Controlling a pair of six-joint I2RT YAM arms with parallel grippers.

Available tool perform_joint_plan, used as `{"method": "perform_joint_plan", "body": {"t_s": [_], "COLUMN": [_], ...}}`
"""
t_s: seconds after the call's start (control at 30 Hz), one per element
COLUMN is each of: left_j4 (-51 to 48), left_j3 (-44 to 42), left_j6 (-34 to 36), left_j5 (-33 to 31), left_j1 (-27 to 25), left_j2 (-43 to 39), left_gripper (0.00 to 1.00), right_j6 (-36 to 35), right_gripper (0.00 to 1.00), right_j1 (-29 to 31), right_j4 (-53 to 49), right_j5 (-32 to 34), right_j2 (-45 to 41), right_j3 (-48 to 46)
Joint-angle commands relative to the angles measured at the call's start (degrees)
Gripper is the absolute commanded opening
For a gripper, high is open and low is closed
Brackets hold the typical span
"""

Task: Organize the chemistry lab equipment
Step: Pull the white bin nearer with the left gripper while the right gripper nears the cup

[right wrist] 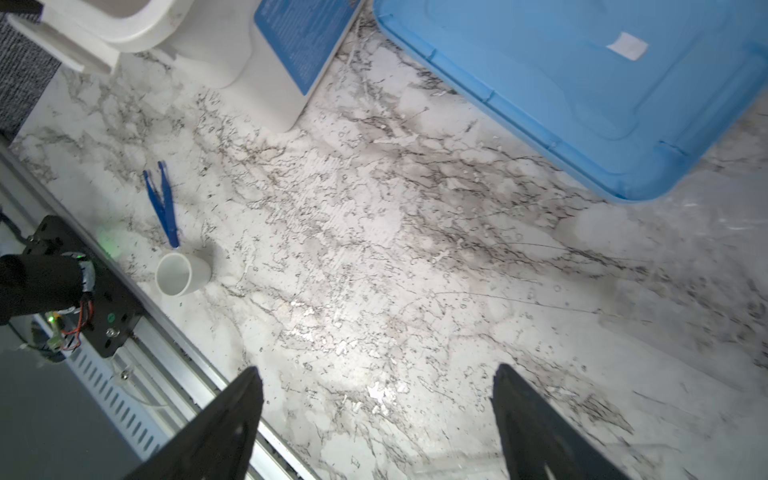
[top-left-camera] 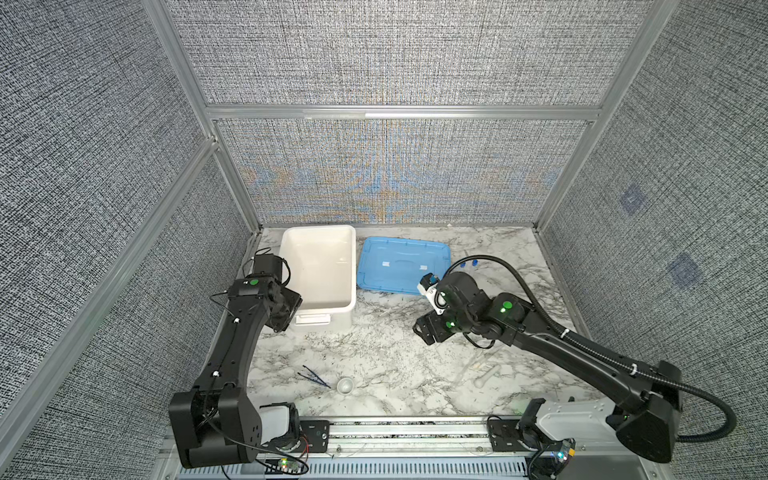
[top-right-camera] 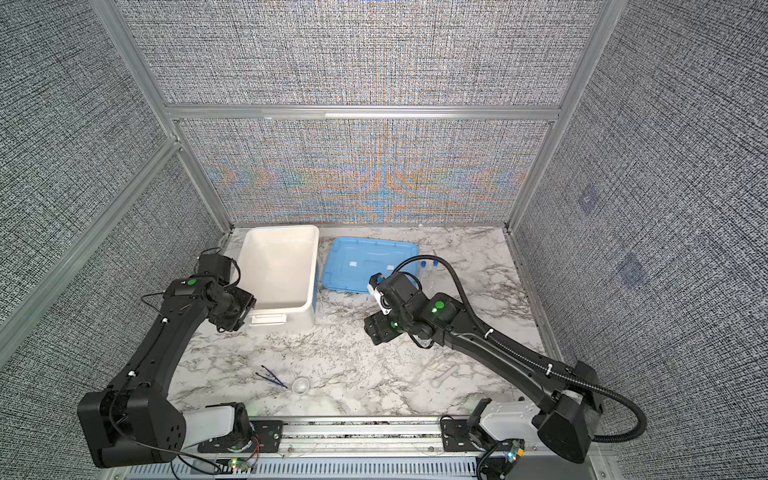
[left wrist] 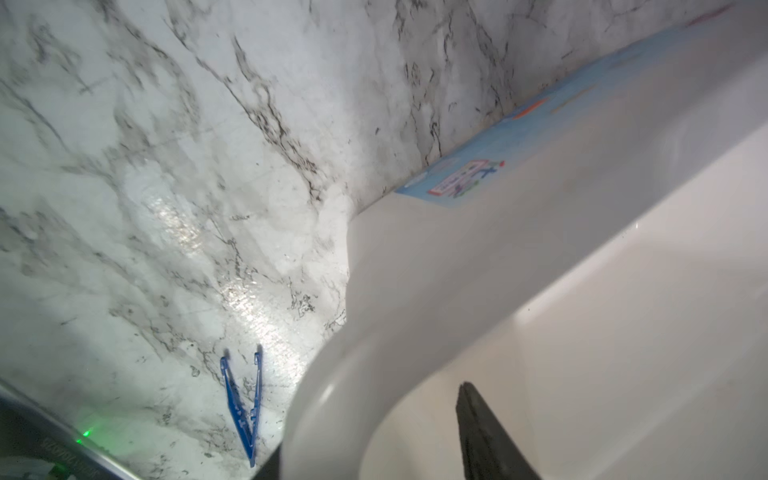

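Dark blue tweezers (top-left-camera: pixel 314 376) (top-right-camera: pixel 272 376) (left wrist: pixel 245 407) (right wrist: pixel 162 203) lie near the table's front, beside a small round whitish dish (top-left-camera: pixel 345 385) (top-right-camera: pixel 300 385) (right wrist: pixel 183 274). Two clear tubes with blue caps (top-left-camera: pixel 469 263) (top-right-camera: pixel 429 270) lie right of the lid, partly hidden by the right arm. Pale plastic pieces (top-left-camera: pixel 486 376) (top-right-camera: pixel 444 376) rest at the front right. My left gripper (top-left-camera: pixel 286 307) (top-right-camera: pixel 239 309) (left wrist: pixel 365 424) straddles the white tub's near-left corner rim, one finger inside and apart from the wall. My right gripper (top-left-camera: pixel 424 330) (top-right-camera: pixel 374 330) (right wrist: pixel 376 374) hangs open and empty over bare table.
The large white tub (top-left-camera: pixel 353 270) (top-right-camera: pixel 316 270) (left wrist: pixel 415 291) (right wrist: pixel 257 83) stands at the back left with nothing visible inside. A flat blue lid (top-left-camera: pixel 403 266) (top-right-camera: pixel 370 262) (right wrist: pixel 582 83) lies to its right. Grey panel walls enclose three sides; a metal rail runs along the front edge.
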Motion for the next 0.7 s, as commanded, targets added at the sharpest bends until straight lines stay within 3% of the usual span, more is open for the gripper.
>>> {"method": "perform_joint_plan", "body": {"t_s": [0.0,0.13,0.3,0.5,0.67], "left_j4": [1.88,3.04,-0.07,-4.7,-4.4], "left_j3": [-1.53,-2.83,-1.52,-0.72,-0.79], "left_j6": [-2.08,-2.29,0.62,3.42,10.22], "left_j5": [6.16,12.14,13.53,10.39,4.28], "left_j1": [0.03,0.02,-0.03,0.02,0.04], "left_j2": [-1.24,-2.52,-4.78,-10.06,-16.21], "left_gripper": [0.49,0.5,0.51,0.61,0.66], "right_j6": [-0.61,0.13,2.99,16.88,26.19], "right_gripper": [0.85,0.85,0.82,0.76,0.72], "right_j1": [3.13,9.35,16.45,20.47,21.7], "right_j4": [3.54,6.63,14.03,23.8,22.24], "right_j5": [-1.17,1.05,3.65,1.36,1.67], "right_j2": [2.48,7.38,15.08,23.21,28.29], "right_j3": [0.22,1.89,3.88,4.9,6.19]}}
